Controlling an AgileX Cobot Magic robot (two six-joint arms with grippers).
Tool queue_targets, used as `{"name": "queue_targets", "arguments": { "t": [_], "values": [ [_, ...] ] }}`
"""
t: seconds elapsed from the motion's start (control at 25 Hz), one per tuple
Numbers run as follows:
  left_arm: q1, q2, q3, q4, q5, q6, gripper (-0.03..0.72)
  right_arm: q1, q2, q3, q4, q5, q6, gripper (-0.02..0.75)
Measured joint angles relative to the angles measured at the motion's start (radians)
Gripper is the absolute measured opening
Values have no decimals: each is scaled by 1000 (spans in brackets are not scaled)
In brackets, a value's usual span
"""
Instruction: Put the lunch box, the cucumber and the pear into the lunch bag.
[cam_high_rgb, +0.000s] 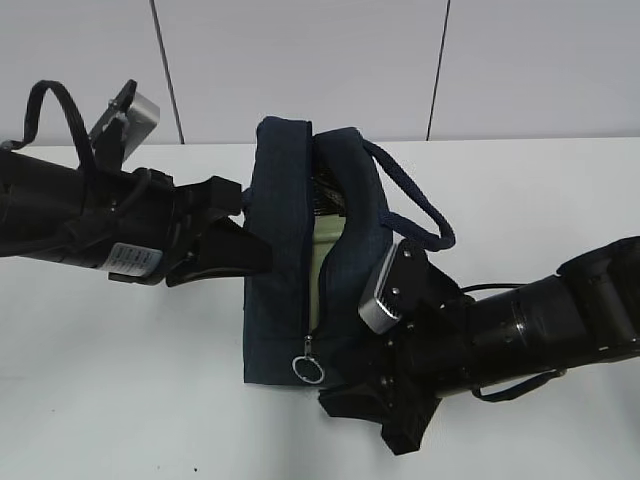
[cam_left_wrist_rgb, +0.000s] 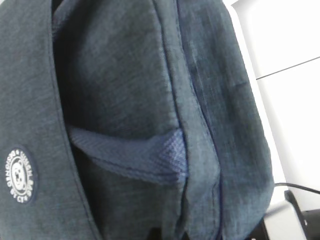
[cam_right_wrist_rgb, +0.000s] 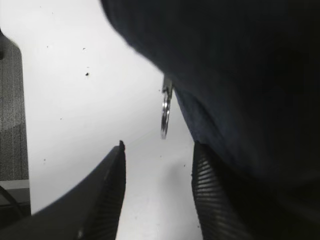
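From the exterior camera, a dark navy lunch bag (cam_high_rgb: 280, 290) stands on a white table (cam_high_rgb: 120, 400) between two black robot arms, its top gaping along the unzipped opening, with a silver ring pull (cam_high_rgb: 311, 370) hanging at the near end of the zipper and a padded loop handle (cam_high_rgb: 420, 215) arching off its right side. A pale sage-green surface, apparently the lunch box (cam_high_rgb: 322, 270), shows through the opening, already inside the bag; the cucumber and the pear cannot be made out in this view. The left gripper (cam_high_rgb: 240, 225) presses against the bag's left wall near the top, and its jaws are closed. The right gripper (cam_high_rgb: 385, 415) sits low at the bag's near right corner, just beside the ring pull. The left wrist camera is filled almost edge to edge by the bag's navy fabric (cam_left_wrist_rgb: 130, 75), with a woven strap (cam_left_wrist_rgb: 135, 155) crossing a fold and a round white logo patch (cam_left_wrist_rgb: 19, 175) at lower left. The right wrist camera shows the right gripper's two ribbed fingers (cam_right_wrist_rgb: 110, 195) spread apart with nothing between them, the ring pull (cam_right_wrist_rgb: 165, 112) dangling just above the gap and the bag's dark bulk (cam_right_wrist_rgb: 240, 75) close against the right-hand finger.
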Motion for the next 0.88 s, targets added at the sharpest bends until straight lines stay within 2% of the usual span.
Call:
{"name": "queue_targets", "arguments": {
  "t": [0.36, 0.56, 0.88],
  "values": [
    [0, 0, 0, 1, 2, 0, -15, 4, 7, -23, -2, 0, 0, 349],
    [0, 0, 0, 1, 2, 0, -15, 51, 57, -48, -2, 2, 0, 343],
    [0, 1, 0, 1, 2, 0, -15, 77, 77, -73, -2, 2, 11, 259]
  ]
}}
